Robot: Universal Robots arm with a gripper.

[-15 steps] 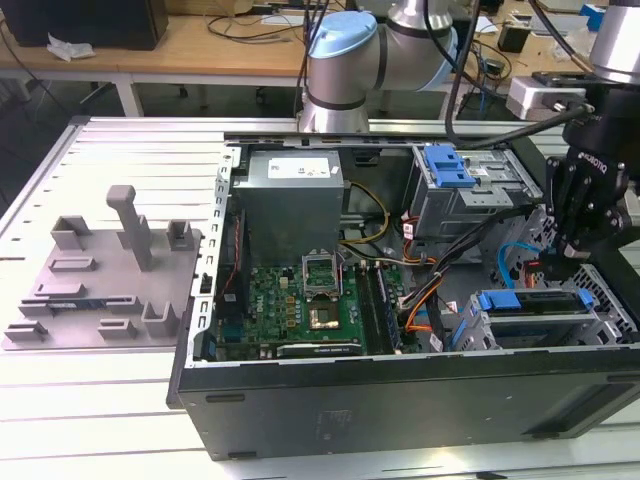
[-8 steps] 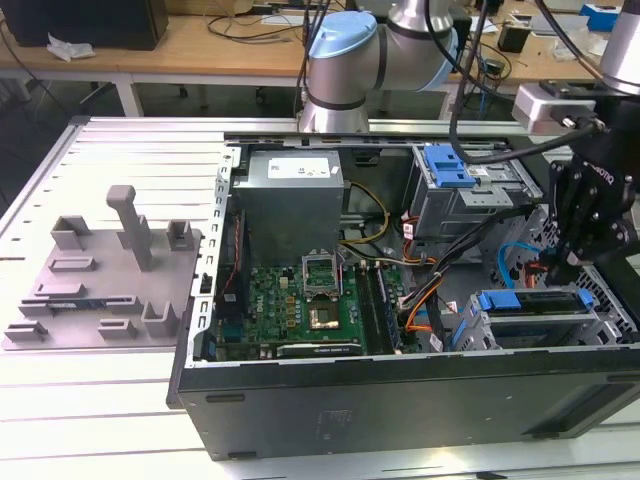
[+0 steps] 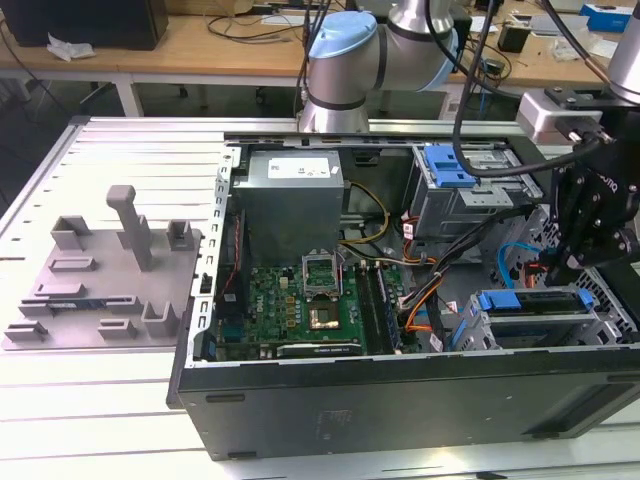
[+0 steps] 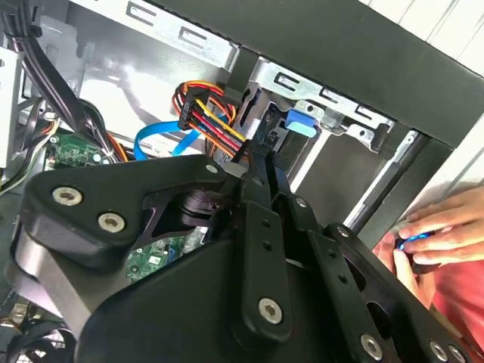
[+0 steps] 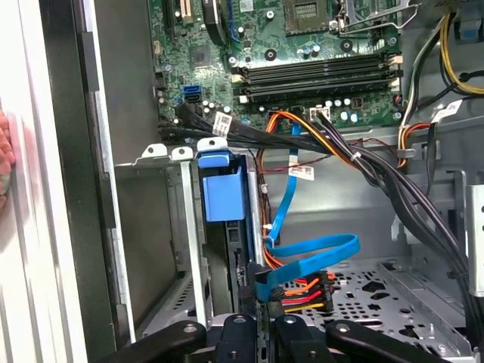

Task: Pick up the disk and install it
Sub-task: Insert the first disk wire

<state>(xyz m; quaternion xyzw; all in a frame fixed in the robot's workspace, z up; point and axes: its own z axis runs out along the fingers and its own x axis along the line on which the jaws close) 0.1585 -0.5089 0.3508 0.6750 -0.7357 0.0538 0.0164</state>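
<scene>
Although the black gripper (image 3: 562,268) hangs low inside the open computer case (image 3: 400,400), at the exterior view's right, and is nearly closed, I cannot tell from any view whether it has hold of anything. Just beneath it in the exterior view sits the disk (image 3: 535,300), its light-blue bracket lying across the metal drive cage (image 3: 605,325) in the near corner of the case. The first wrist view looks past the gripper (image 5: 261,336) at that disk (image 5: 223,189) edge-on, standing in a slot of the drive cage (image 5: 170,227). A flat blue cable (image 5: 310,249) loops just beside it, and the green motherboard (image 5: 302,45) lies beyond. The second wrist view brings in the gripper (image 4: 263,155) close against the drive cage (image 4: 340,106), a bundle of red, yellow and orange wires (image 4: 208,121) beside it, and a person's hand (image 4: 435,242) at the outer side of the case. The exterior view takes in the wider scene: a grey power supply box (image 3: 290,200) and a bright-blue latch (image 3: 447,165) toward the back of the case. A grey fixture plate (image 3: 100,280) lies on the ribbed table (image 3: 100,160), well apart at the exterior view's left.
</scene>
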